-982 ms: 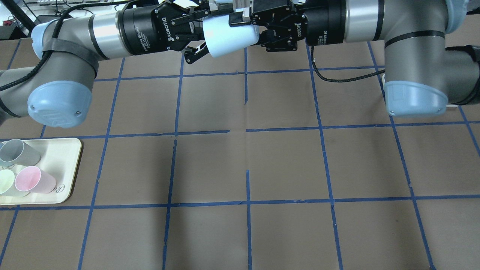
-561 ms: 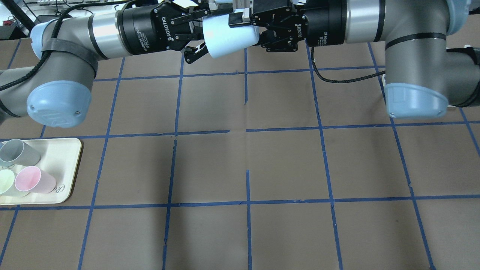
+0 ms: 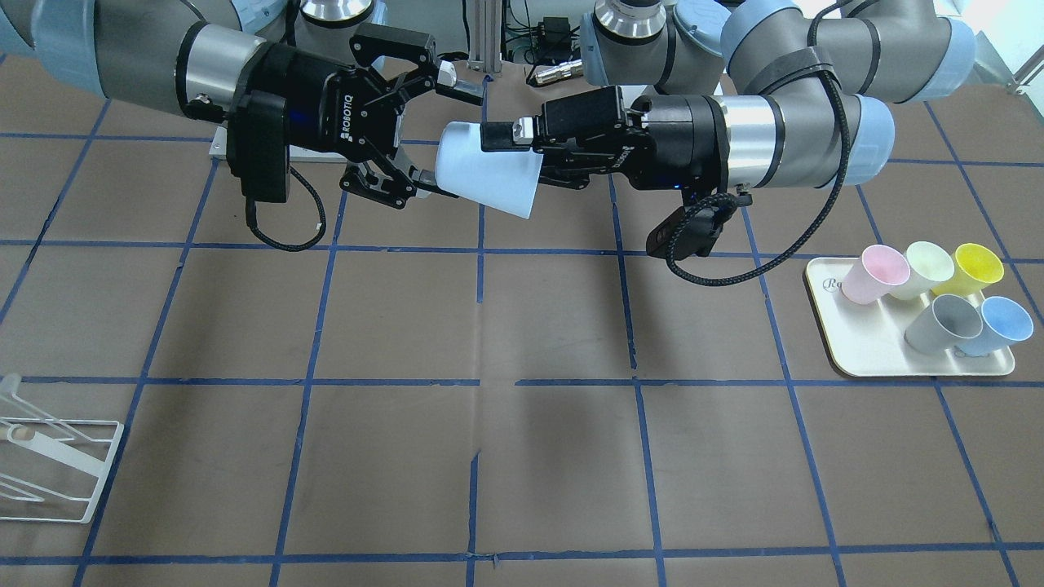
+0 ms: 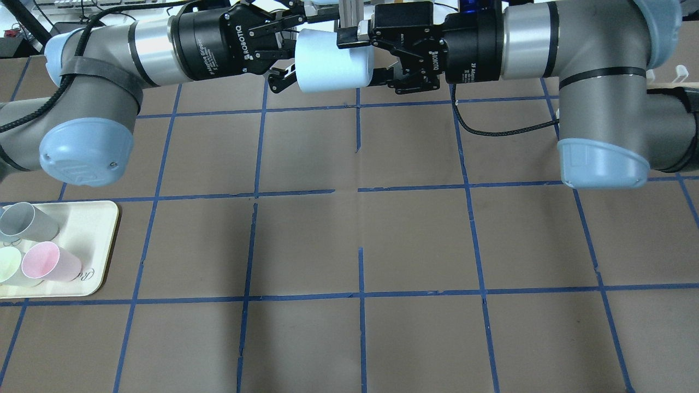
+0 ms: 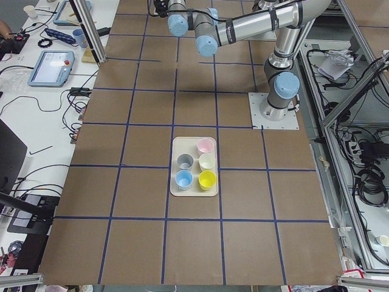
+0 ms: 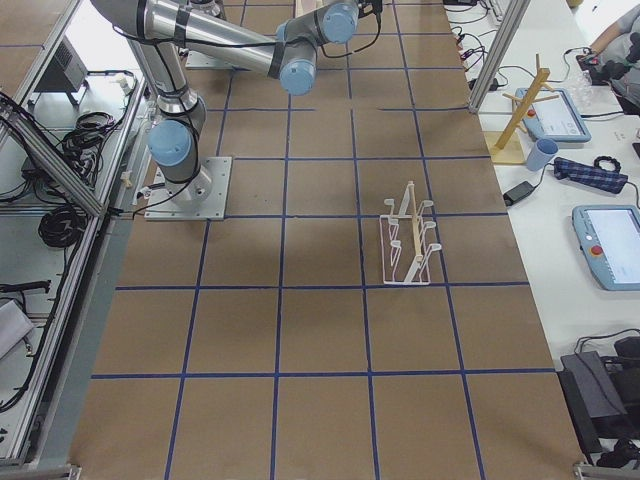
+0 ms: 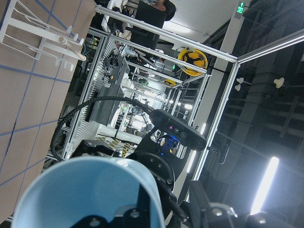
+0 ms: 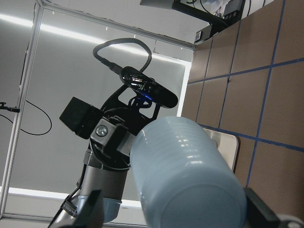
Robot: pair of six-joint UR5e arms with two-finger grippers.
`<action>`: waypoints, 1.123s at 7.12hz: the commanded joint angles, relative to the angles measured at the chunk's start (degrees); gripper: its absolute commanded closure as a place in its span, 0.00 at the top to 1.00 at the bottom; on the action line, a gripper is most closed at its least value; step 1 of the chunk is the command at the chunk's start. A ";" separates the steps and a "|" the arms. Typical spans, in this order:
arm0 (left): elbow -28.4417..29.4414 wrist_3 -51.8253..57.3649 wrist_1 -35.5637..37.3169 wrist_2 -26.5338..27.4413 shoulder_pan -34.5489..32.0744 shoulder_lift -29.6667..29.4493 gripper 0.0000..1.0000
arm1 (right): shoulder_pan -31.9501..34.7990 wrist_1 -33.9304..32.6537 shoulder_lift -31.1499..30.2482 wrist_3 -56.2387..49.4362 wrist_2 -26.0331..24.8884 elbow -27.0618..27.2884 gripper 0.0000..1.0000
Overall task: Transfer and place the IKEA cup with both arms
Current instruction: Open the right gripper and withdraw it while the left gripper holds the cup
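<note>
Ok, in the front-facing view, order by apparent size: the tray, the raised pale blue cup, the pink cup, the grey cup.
1. the tray
2. the IKEA cup, though it hangs nearer the camera, which inflates it
3. the pink cup and grey cup look alike; not ranked
</note>
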 commanded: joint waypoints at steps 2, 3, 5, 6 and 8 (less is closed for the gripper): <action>-0.01 -0.06 0.00 0.03 0.14 0.00 0.30 | -1.19 -0.04 0.21 0.74 -0.37 -1.69 1.00; -0.01 -0.06 0.00 0.12 0.32 0.00 0.26 | -2.93 0.22 0.30 0.57 -0.37 -2.74 1.00; -0.02 -0.06 -0.17 0.73 1.80 0.09 0.12 | -5.40 0.22 0.39 0.48 -1.15 -2.49 1.00; 0.07 -0.06 -0.26 0.99 3.20 0.18 0.00 | -6.54 0.75 0.22 0.48 -6.82 -2.92 1.00; 0.77 -4.51 -0.09 3.44 8.99 0.35 0.00 | -6.38 2.67 0.04 0.48 -22.26 -3.54 1.00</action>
